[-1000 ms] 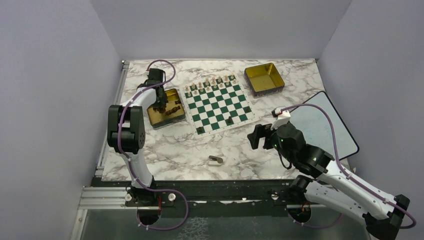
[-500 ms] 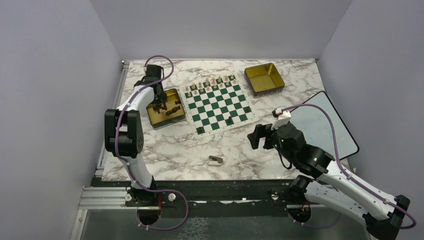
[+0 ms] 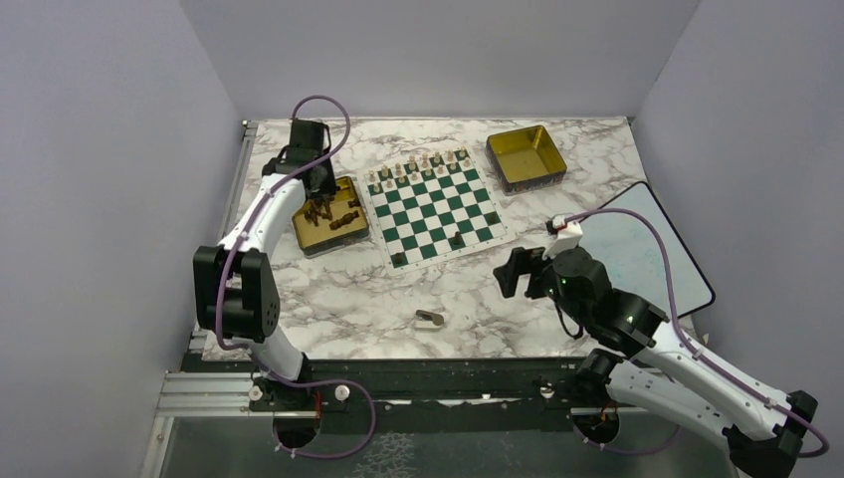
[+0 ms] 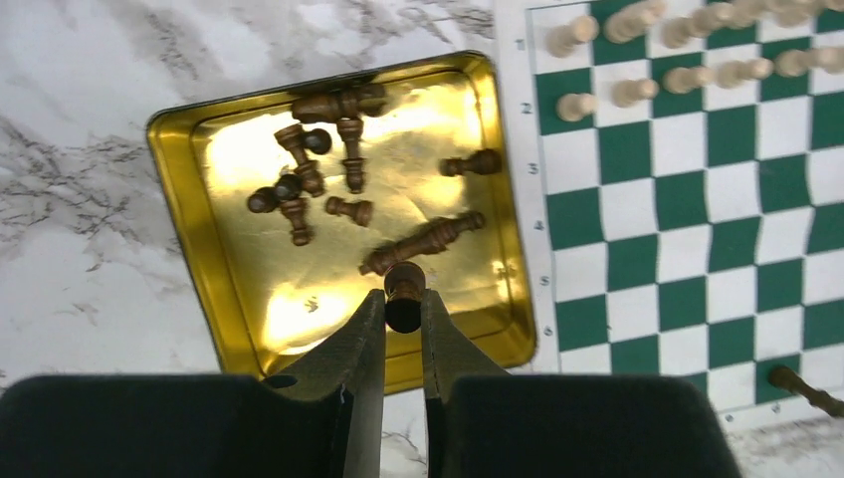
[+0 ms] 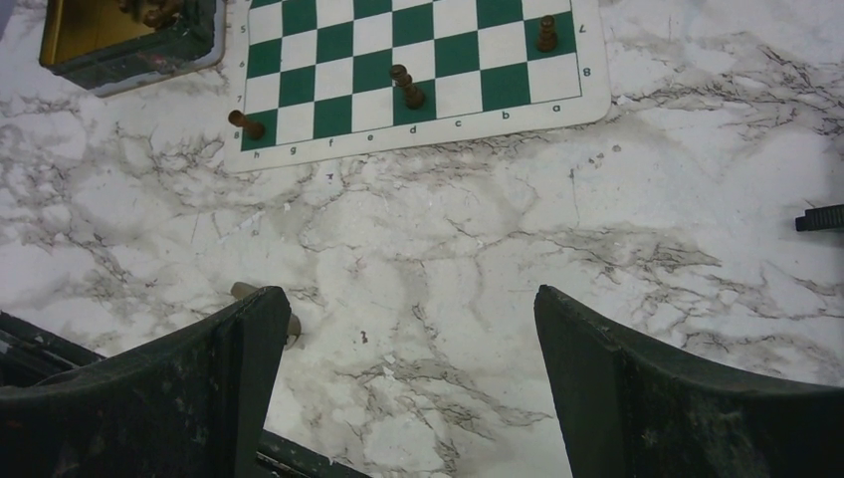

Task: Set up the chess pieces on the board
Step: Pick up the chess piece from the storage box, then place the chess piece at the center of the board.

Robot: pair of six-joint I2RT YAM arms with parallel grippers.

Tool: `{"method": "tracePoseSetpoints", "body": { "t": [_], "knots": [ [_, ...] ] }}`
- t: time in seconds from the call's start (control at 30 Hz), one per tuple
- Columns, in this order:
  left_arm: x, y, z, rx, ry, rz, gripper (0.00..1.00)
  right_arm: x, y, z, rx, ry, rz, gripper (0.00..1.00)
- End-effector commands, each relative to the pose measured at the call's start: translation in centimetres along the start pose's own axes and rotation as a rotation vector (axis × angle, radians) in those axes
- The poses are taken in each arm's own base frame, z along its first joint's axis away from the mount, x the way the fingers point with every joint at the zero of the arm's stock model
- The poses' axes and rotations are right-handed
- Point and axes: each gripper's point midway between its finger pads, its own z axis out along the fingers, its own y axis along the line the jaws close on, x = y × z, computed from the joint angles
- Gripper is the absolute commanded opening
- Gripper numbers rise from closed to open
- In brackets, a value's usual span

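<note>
1. Gold tin (image 4: 167, 149) sits on the marble worktop (image 3: 348, 289), just beside the left edge of the board (image 4: 697, 209).
2. Dark chess pieces (image 4: 343, 184) lie toppled on the tin floor, in a loose scatter towards the tin's far side.
3. Left pincer (image 4: 403, 307) is pressed together on one dark piece (image 4: 404, 284). Its rounded head pokes out between the fingertips, over the tin floor near the board-side wall. Its base is clear of the floor.
4. Board is green and white checks, flat on the worktop, centre-far. Cream pieces (image 3: 418, 169) fill its two far rows.
5. Three dark ones are on the board's near side:
   - corner piece (image 5: 247, 124) on the near-left corner square, upright;
   - middle piece (image 5: 406, 88) on the nearest row, upright;
   - right-hand piece (image 5: 545, 35) upright by the right edge.
6. Right pincer (image 5: 405, 299) is spread wide with nothing between the fingers. It hangs above bare marble, off the board's near-right corner.
7. Small tan object (image 3: 430, 319) lies on the worktop near the front edge, well apart from the board. Too small to identify.
8. Second gold tin (image 3: 526, 156) sits at the far right, beside the board's far-right corner.
9. White panel (image 3: 647, 249) with a dark frame lies at the worktop's right edge.
</note>
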Motion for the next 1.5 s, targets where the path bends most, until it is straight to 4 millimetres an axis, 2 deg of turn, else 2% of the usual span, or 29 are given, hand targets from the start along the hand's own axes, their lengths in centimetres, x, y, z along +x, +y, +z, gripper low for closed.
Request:
{"method": "tracePoseSetpoints", "body": {
  "t": [0.0,0.2,0.4,0.67,0.83,1.1,1.3,1.47],
  "knots": [
    [0.3,-4.6,-3.5,0.123,-0.025,0.053,0.13,0.5,-1.3,-0.5,0.068,0.015,0.021,0.98],
    [3.2,-10.7,-6.7,0.242,-0.022,0.173,0.13,0.3,-2.3,-1.0,0.116,0.0,0.039,0.99],
    [7.9,-15.6,-8.9,0.323,0.013,0.254,0.13,-0.3,-2.9,-1.6,0.134,-0.031,0.045,1.0],
    [15.4,-21.7,-8.9,0.348,0.086,0.347,0.13,-0.1,-3.4,-1.7,0.162,-0.034,0.066,1.0],
    [18.5,-24.6,-7.5,0.35,0.127,0.37,0.13,0.3,-3.4,-1.9,0.16,-0.023,0.101,1.0],
    [21.4,-26.6,-5.9,0.337,0.154,0.415,0.13,0.2,-3.6,-2.4,0.159,-0.039,0.131,1.0],
    [23.0,-26.5,-5.4,0.338,0.188,0.418,0.17,0.4,-3.5,-2.4,0.151,-0.036,0.137,1.0],
    [23.5,-26.5,-5.4,0.34,0.196,0.423,0.2,0.6,-3.2,-2.3,0.135,-0.031,0.139,1.0]
  ]
}}
